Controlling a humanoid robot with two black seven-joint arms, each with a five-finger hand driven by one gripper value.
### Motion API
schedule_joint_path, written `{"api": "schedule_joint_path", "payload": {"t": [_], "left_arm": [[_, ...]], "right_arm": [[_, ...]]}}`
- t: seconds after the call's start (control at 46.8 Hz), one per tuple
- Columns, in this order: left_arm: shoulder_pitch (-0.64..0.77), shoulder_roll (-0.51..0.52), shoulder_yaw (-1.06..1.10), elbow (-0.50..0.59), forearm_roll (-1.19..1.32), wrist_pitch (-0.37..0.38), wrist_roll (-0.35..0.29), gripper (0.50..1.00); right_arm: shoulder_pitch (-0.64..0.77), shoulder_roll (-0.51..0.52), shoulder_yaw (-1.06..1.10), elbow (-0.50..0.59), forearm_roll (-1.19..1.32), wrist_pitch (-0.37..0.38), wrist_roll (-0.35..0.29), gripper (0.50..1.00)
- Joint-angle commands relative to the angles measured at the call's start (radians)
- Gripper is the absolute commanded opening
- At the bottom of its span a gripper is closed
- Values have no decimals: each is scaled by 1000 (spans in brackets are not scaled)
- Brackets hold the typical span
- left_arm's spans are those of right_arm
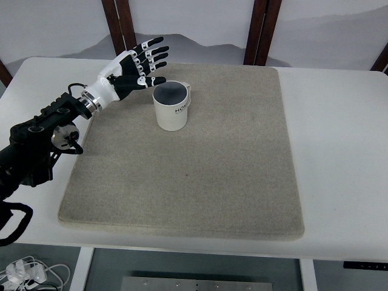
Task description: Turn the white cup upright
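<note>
While the white cup (171, 107) stands upright on the far part of the beige mat (200, 182), its dark inside is seen from above and nothing is seen in it. Its handle is turned to the far right. The left hand (140, 63) is held just beside the cup, fingers spread, gripping nothing. The mat is laid on a white table (339, 151).
</note>
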Motion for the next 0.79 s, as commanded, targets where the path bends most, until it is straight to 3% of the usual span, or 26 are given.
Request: {"api": "schedule_joint_path", "payload": {"t": [0.0, 0.171, 0.578, 0.77], "left_arm": [[-23, 21, -5, 0, -11, 0, 0, 996], [-77, 59, 0, 2, -89, 0, 0, 996], [-141, 45, -1, 72, -117, 0, 0, 984], [-149, 56, -1, 72, -310, 0, 0, 981]], "right_arm": [[0, 0, 0, -1, 0, 0, 0, 952], [0, 0, 0, -1, 0, 0, 0, 952], [0, 0, 0, 1, 0, 0, 0, 952], [0, 0, 0, -1, 0, 0, 0, 952]]}}
